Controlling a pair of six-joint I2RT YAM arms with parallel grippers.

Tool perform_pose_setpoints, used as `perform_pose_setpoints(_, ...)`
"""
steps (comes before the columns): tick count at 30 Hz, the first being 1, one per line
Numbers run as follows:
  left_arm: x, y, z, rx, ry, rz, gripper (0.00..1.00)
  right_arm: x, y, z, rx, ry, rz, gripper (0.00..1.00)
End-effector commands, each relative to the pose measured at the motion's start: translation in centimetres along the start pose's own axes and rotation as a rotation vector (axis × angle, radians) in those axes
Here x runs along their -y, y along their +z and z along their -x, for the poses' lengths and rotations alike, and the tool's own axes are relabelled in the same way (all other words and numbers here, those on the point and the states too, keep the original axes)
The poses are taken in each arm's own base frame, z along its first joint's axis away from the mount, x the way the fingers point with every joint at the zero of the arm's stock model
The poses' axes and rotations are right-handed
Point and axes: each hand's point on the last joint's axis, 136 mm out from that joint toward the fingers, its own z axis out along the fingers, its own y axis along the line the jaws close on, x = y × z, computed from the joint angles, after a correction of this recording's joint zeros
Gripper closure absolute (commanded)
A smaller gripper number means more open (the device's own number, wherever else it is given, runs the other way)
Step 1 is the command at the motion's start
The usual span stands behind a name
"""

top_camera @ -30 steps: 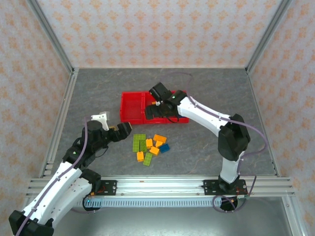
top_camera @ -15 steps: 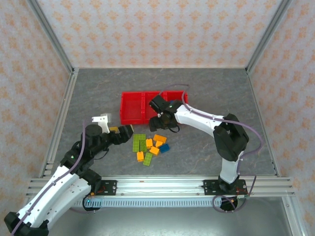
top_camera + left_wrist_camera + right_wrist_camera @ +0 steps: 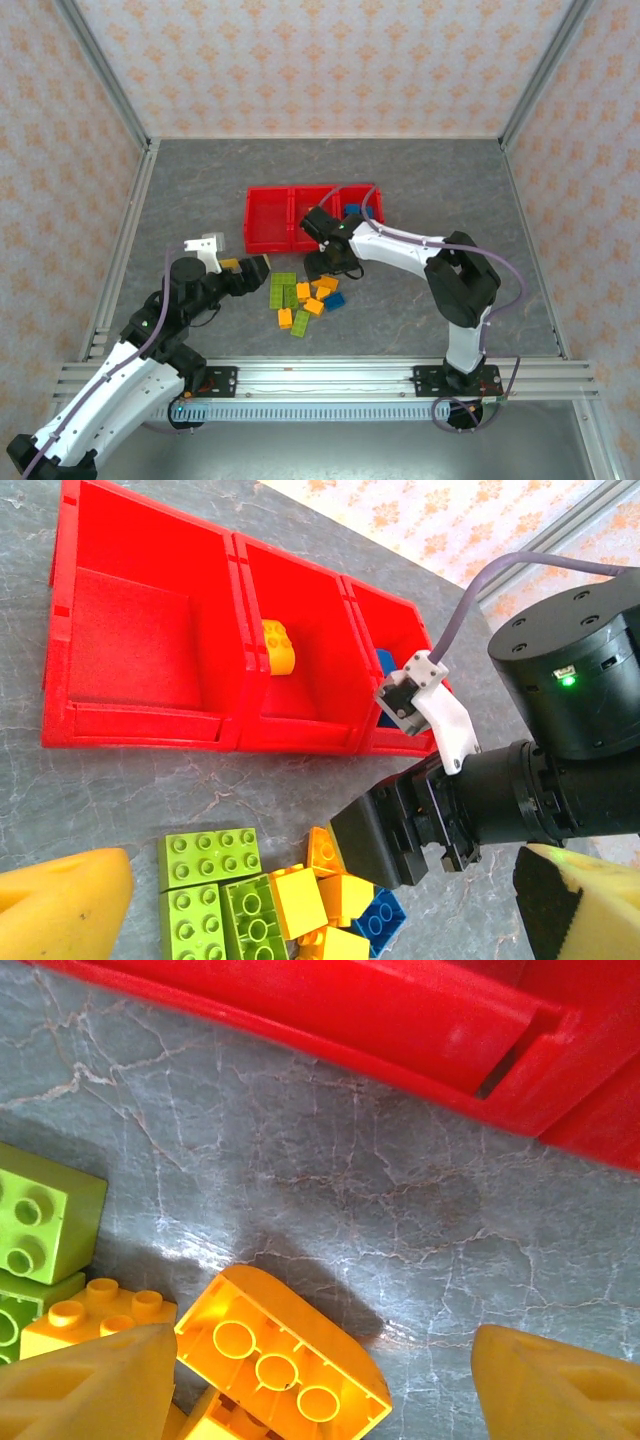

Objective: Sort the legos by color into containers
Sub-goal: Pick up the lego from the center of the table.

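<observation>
Jaws apart; containers (image 3: 150,725): orange (image 3: 278,645), perhaps blue (image 3: 386,666).

Both of my right fingers (image 3: 90,1390) run off the bottom edge of the right wrist view, tips visible. One of them covers a corner of an orange brick (image 3: 80,1315). The lime green bricks (image 3: 40,1220) are cut by the left edge. The red tray (image 3: 330,1020) is sliced by the top edge, so I can't tell which compartment faces me. From above, those fingers sit under my own right arm (image 3: 385,245), tips hidden. In the left wrist view my left fingers (image 3: 60,905) are cropped at the bottom corners. A white mount (image 3: 425,700) on my right arm hides most of the blue brick (image 3: 385,665) in the tray's end compartment.
</observation>
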Motion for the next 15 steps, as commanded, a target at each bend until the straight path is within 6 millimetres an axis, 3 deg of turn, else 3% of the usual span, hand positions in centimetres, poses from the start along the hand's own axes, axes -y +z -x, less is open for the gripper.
perform_pose_setpoints(1,-0.3,0.2,0.1,0.017,-0.011,0.016,0.01,0.1,0.7,-0.7,-0.008,-0.034,-0.02,0.23)
perform_pose_setpoints(15,-0.5,0.3,0.2,0.024,-0.008,0.027,0.01,-0.3,2.0,-1.9,-0.039,-0.062,-0.021,0.23)
